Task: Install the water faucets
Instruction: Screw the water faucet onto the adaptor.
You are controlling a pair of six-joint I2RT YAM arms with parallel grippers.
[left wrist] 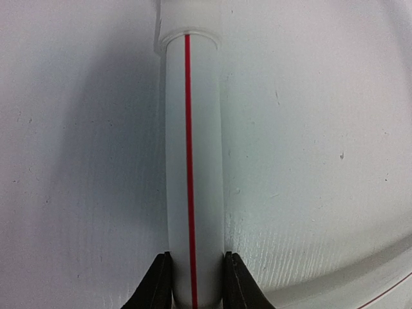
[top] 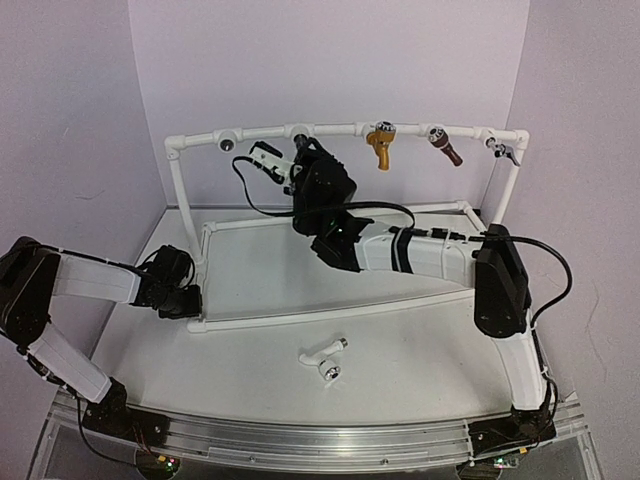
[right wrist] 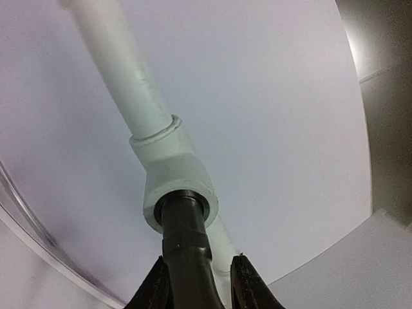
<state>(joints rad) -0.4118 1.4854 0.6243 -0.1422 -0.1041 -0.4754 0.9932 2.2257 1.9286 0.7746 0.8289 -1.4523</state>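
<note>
The black faucet [right wrist: 187, 244] has its stem seated in a white tee fitting [right wrist: 174, 177] of the top rail [top: 260, 131]. My right gripper [right wrist: 196, 264] is raised to that rail [top: 305, 160] and closed round the faucet body. Its left finger presses on the body, while a thin slit shows by the right fingertip. In the top view the gripper hides most of this faucet. The white faucet [top: 325, 358] lies loose on the table in front of the frame. My left gripper [left wrist: 195, 257] is shut on the red-striped white pipe [left wrist: 193, 161] at the frame's front left corner [top: 190, 302].
A gold tap [top: 381, 146], a brown tap [top: 447, 149] and a small grey one [top: 503, 150] hang from the top rail to the right. The lower pipe rectangle [top: 340, 312] lies on the table. A black cable [top: 380, 208] loops behind the right arm.
</note>
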